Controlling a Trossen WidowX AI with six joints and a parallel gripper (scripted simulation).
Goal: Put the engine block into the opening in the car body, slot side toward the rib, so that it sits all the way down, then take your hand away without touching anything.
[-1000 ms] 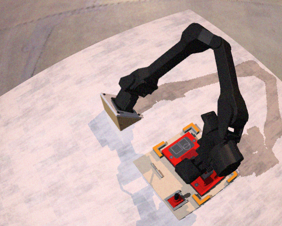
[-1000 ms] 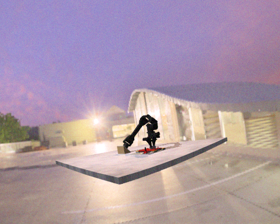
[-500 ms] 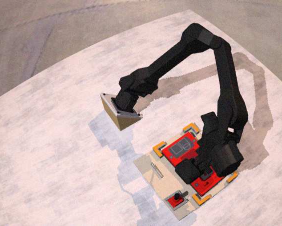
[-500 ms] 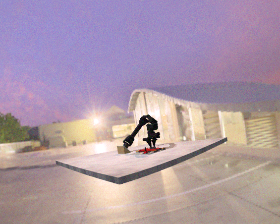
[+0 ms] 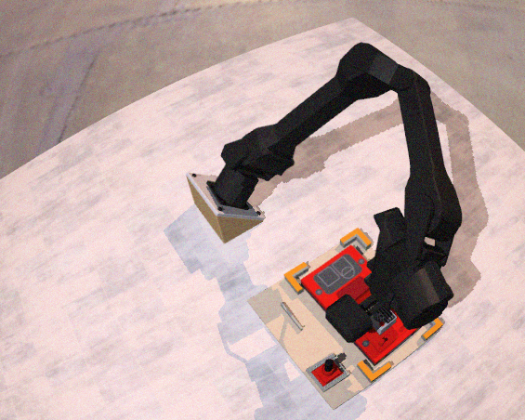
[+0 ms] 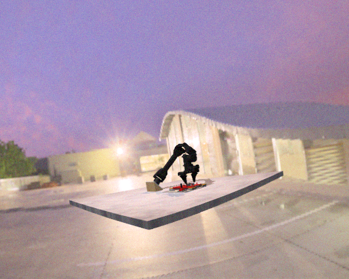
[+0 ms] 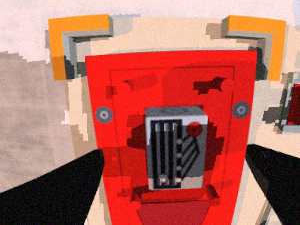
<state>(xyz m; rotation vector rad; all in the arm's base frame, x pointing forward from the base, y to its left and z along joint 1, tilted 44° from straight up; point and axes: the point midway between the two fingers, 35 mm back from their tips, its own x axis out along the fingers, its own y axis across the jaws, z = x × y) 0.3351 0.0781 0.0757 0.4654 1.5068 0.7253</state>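
Note:
The engine block [image 5: 386,322] [image 7: 165,158], grey with a slotted top and a red round spot, stands upright at the opening in the red car body [image 5: 376,352] [image 7: 99,74]. Its top shows above the body; how deep it sits cannot be told. The slots lie toward the left of the block in the wrist view. The rib is not clearly visible. My gripper [image 6: 189,183] [image 7: 175,155] is open, with one finger on each side of the block and a wide gap to each. In the top view the arm hides part of the body.
Orange corner brackets [image 5: 374,371] [image 7: 80,25] surround the car body on a beige board [image 5: 336,400]. A red piece with a black knob [image 5: 328,365] stands in a grey frame near the board's corner. A thin grey bar [image 5: 292,316] lies on the board. The arm's base stands beyond.

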